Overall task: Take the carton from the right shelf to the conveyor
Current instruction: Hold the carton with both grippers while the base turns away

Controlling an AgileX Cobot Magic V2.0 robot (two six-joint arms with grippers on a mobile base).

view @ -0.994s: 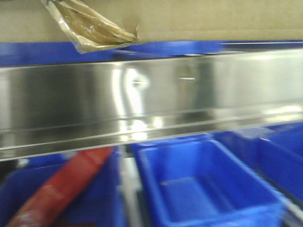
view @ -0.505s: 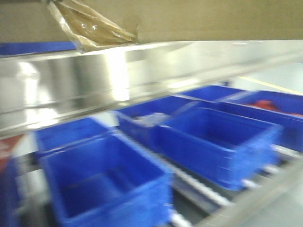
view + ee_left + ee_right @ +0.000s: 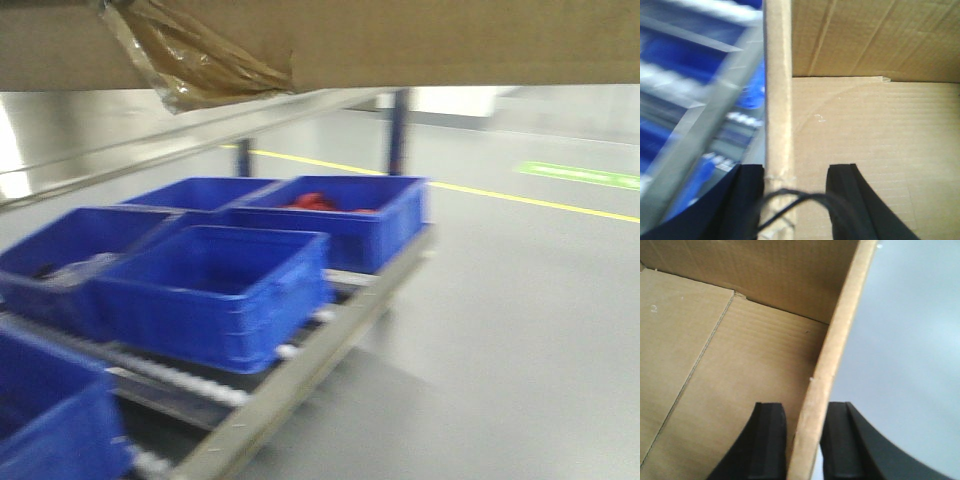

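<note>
- The nearest blue bin (image 3: pixel 50 420) sits at the near left corner. More bins (image 3: pixel 215 290) stand in rows behind it on a sloping roller rack (image 3: pixel 300 360).
- The far right bin (image 3: pixel 385 225) has something red (image 3: pixel 320 203) in it; the blur hides what it is.
- A shiny steel shelf rail (image 3: pixel 150 140) runs above the bins, just below the carton's underside, on the left.
- The carton (image 3: pixel 400 40) hangs across the top of the front view, above the rack and bins. Crinkled brown tape (image 3: pixel 195 60) dangles from its lower edge on the left.
- The left pincer (image 3: pixel 795 175) straddles the carton's left wall (image 3: pixel 777 75). Its outer finger is hard against the cardboard. A strip of carton floor shows between the wall and the inner finger, so I cannot tell if it is clamped.
- The right pincer (image 3: pixel 802 420) straddles the right wall (image 3: pixel 840 340), with the outer finger against the cardboard and a strip of carton showing between the wall and the inner finger.
- To the right of the rack lies open grey floor (image 3: pixel 520 300).
- Farther off, a yellow line (image 3: pixel 500 195) crosses the floor, with a green marking (image 3: pixel 580 175) beyond it.
- Two dark posts (image 3: pixel 400 130) stand at the rack's far end.
</note>
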